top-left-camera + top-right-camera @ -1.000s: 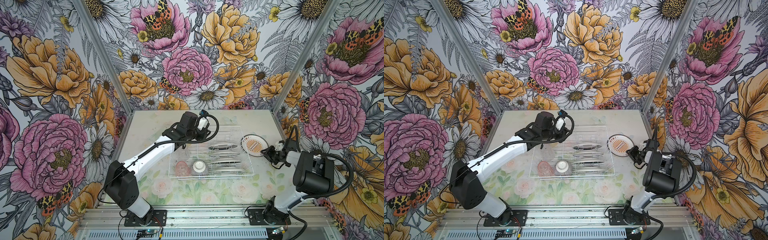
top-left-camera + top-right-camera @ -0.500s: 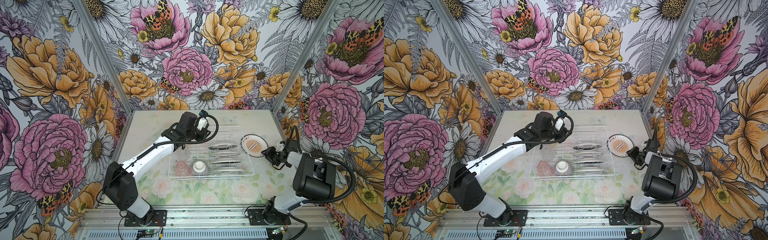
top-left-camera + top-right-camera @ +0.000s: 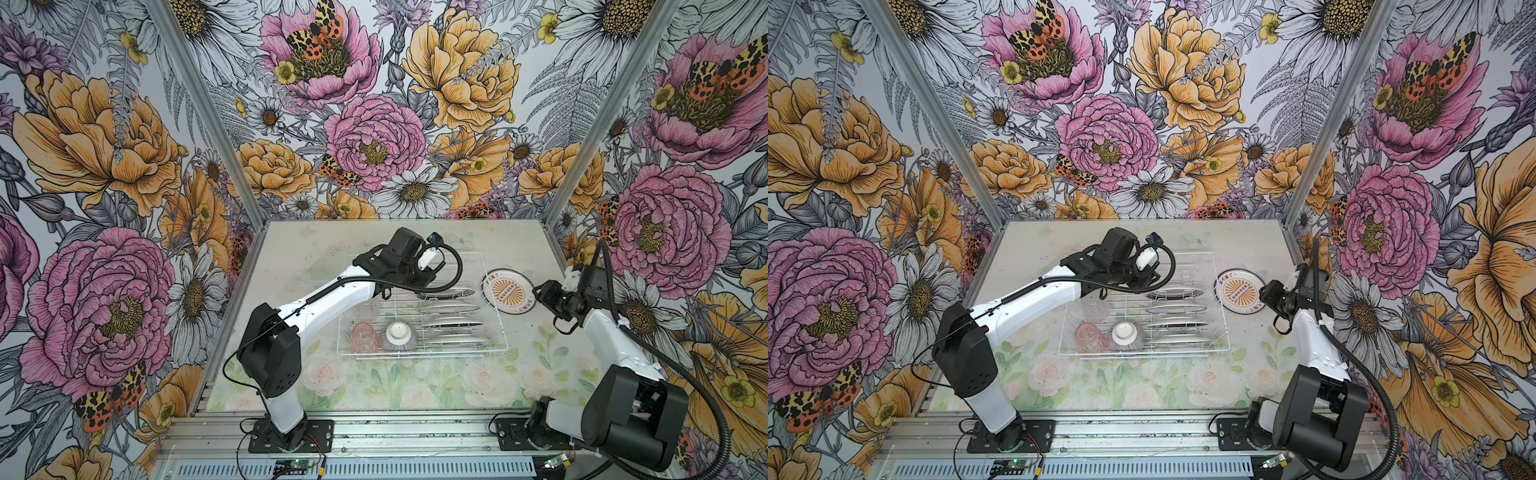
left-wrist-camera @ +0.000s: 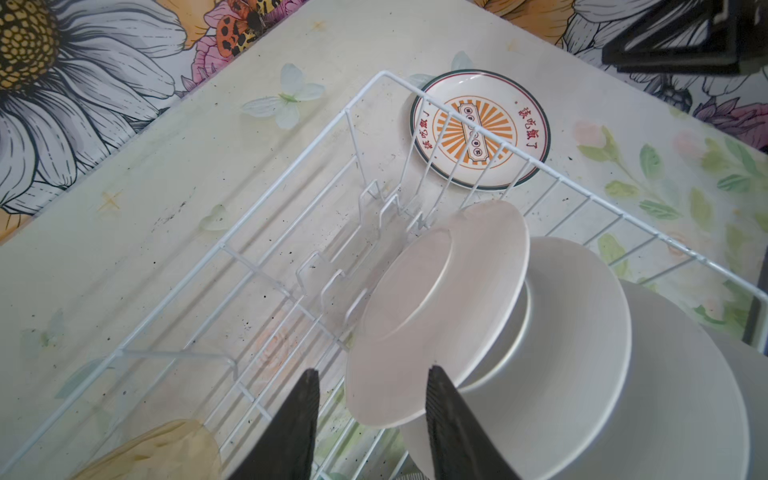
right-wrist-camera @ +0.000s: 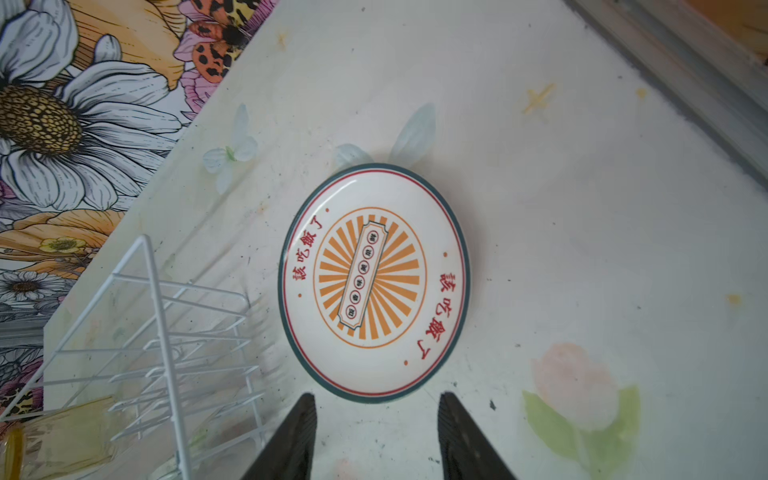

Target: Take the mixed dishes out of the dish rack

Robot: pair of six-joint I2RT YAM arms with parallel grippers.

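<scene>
1 plate (image 3: 509, 291) flat on table (image 3: 374, 386) beside rack (image 3: 422, 352); seemingly 4 plates (image 3: 446, 309) inside.

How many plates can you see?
5. Four plates stand on edge in a row in the dish rack. One lies flat on the table, right of the rack. The left arm could hide more.

Outstretched left arm (image 3: 332, 295), jaws parted; bent right arm (image 3: 604, 334), jaws parted
</scene>
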